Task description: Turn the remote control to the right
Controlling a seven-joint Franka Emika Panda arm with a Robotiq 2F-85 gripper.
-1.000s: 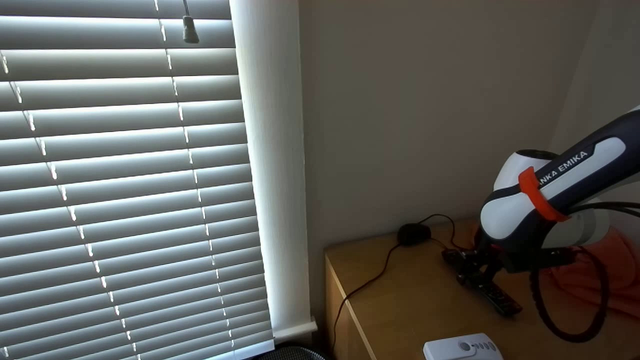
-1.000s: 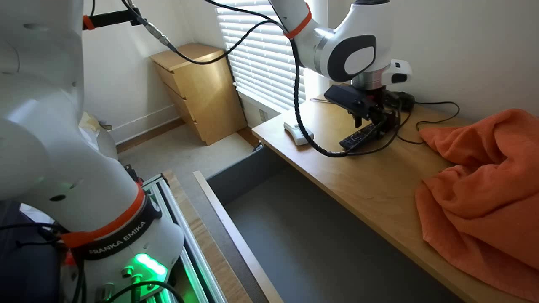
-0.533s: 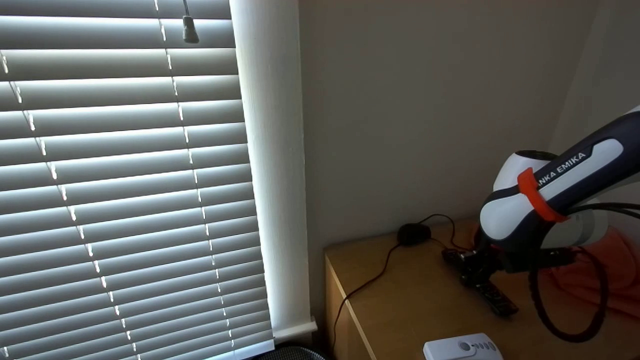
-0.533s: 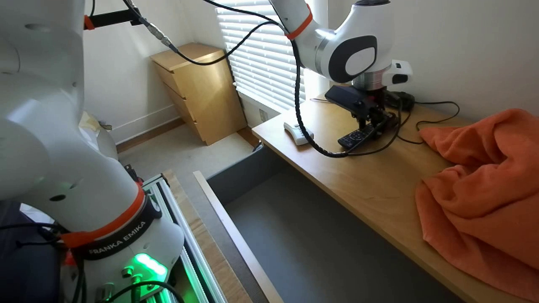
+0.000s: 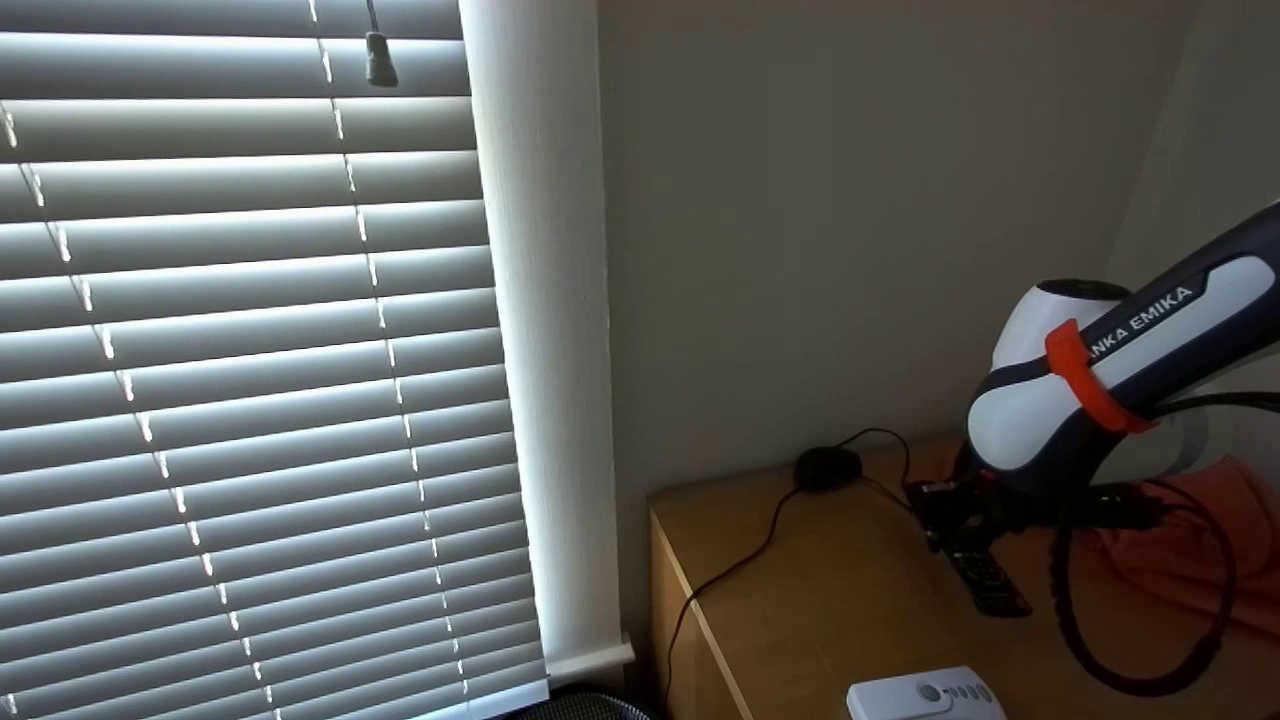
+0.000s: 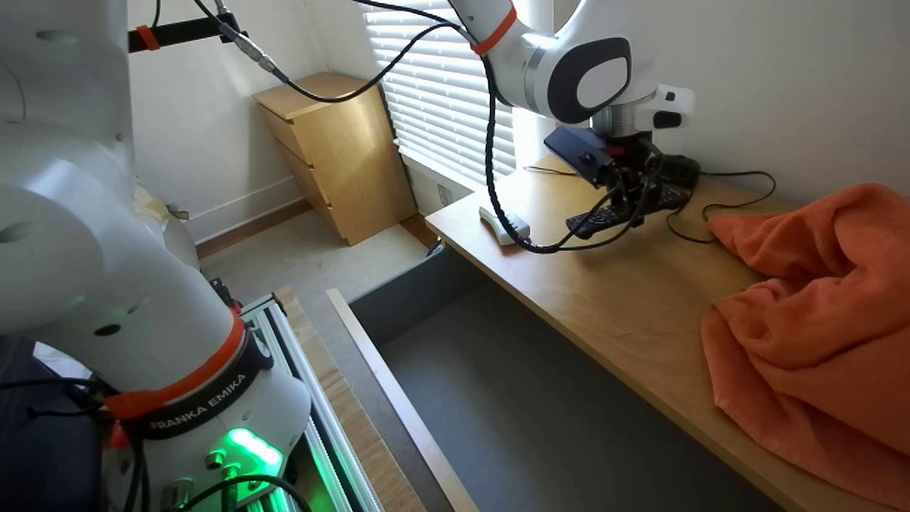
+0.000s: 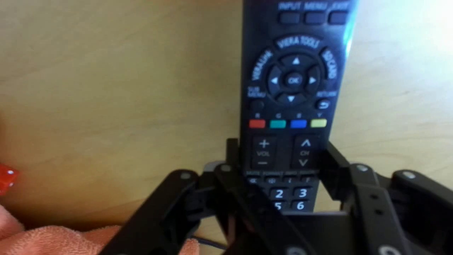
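Observation:
The remote control [image 7: 292,81], a long black bar with white-lettered buttons and a row of coloured keys, runs up the wrist view between the two fingers [image 7: 338,159] of my gripper [image 7: 283,156]. Both fingers press its long sides near the volume and channel keys, so the gripper is shut on it. Its lower number keys are hidden by the gripper. In both exterior views the remote control [image 5: 990,585] [image 6: 593,222] sticks out on the near side of the dark gripper [image 6: 629,203]. It seems raised a little off the wooden top.
A white flat box [image 5: 925,697] [image 6: 505,224] lies near the front edge. Behind the gripper sits a black puck [image 5: 828,468] with a thin cable [image 6: 746,173]. A crumpled orange cloth [image 6: 817,306] covers the side of the top. Below the edge a grey drawer [image 6: 512,384] stands pulled out.
The gripper's fingers have closed onto the remote control. Since then the arm has risen slightly, and the remote control has come up with it and swung to a somewhat different angle.

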